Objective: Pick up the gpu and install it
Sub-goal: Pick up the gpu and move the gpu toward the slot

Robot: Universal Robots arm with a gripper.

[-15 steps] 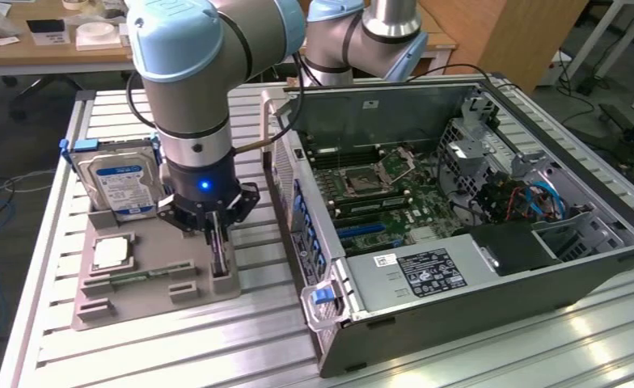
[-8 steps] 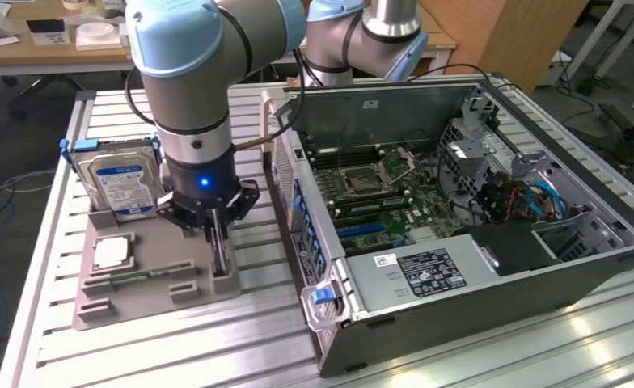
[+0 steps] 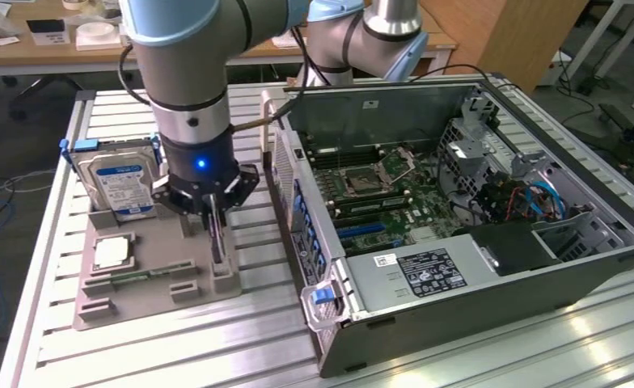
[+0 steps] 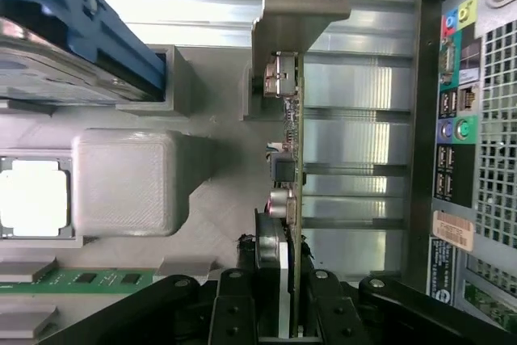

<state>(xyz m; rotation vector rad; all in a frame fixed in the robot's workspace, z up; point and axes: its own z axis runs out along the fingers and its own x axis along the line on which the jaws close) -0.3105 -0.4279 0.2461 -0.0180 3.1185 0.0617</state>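
Over the grey parts tray [image 3: 133, 311] on the slatted metal desk [image 3: 188, 356], the arm's gripper [image 3: 211, 217] points straight down. Its black fingers [image 4: 234, 313] are clamped from both sides on the upper edge of the gpu [image 4: 292, 159]. The gpu stands on its long edge in a slot along the side of the tray nearest the open computer case [image 3: 576, 267], with one end at a grey bracket of the tray. Toward the exterior view's left, a hard drive with a blue label [image 3: 117, 182] stands upright in the tray. A processor chip [image 3: 112, 252] lies flat in front of it, and a green memory stick [image 3: 145, 275] lies just beside the chip. The case lies on its side with the motherboard [image 3: 377, 190] exposed.
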